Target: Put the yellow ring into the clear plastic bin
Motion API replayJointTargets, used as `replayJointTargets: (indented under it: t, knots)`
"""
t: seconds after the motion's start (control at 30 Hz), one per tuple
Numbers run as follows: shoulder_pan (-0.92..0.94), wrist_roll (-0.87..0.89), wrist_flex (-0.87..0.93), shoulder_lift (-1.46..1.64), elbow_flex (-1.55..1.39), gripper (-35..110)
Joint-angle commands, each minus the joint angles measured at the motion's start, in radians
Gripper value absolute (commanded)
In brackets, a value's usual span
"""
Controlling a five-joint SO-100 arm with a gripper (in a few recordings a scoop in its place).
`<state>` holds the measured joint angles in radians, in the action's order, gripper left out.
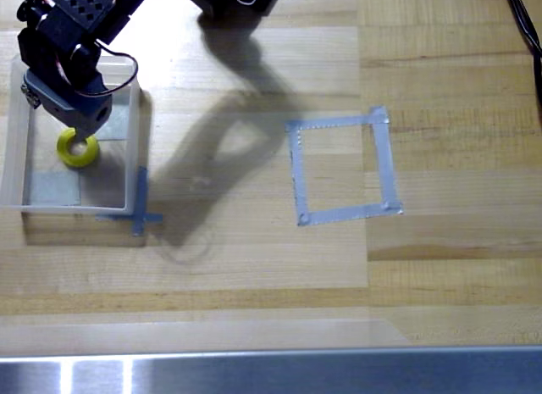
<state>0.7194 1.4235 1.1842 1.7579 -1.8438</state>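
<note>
In the overhead view we find the yellow ring (77,149) inside the clear plastic bin (17,203), over the left-centre of its floor, between the grey tape patches (52,188) that show through the base. The gripper (78,123) sits right above the ring's upper edge, its dark body covering the fingertips, so we cannot tell whether the fingers are clamped on the ring or already parted, nor whether the ring rests on the floor or hangs just off it. We judge the step in hand to be the withdrawal after the release. To do it well, we keep the wrist steady over the middle of the bin, away from the frosted walls, and clear of the ring, since a smooth round ring may roll to a wall if knocked. We keep the fingers off the ring, so neither finger drags the ring sideways, and lift straight up, clear of the rim, watching that the ring does not cling to a finger. The bin itself is light, so we avoid nudging its wall on the way out. Well to the right, the grey tape square (342,166) on the wooden table (254,267) plays no part.
</note>
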Motion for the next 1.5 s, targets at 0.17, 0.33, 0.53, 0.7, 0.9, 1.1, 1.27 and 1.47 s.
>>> replayJointTargets:
  t: [0.17,0.33,0.53,0.7,0.9,1.1,1.27,1.47]
  knots:
    - [-0.331,0.009,0.296,0.377,-0.057,14]
    - [-0.526,0.011,0.307,0.574,-0.268,9]
    - [-0.69,0.11,0.261,0.873,-0.601,8]
    - [-0.753,0.213,0.241,1.129,-0.824,8]
    - [-0.762,0.238,0.252,1.351,-0.976,8]
    - [-0.764,0.247,0.253,1.457,-1.052,8]
    - [-0.764,0.242,0.252,1.489,-1.075,8]
    - [-0.764,0.238,0.252,1.493,-1.123,8]
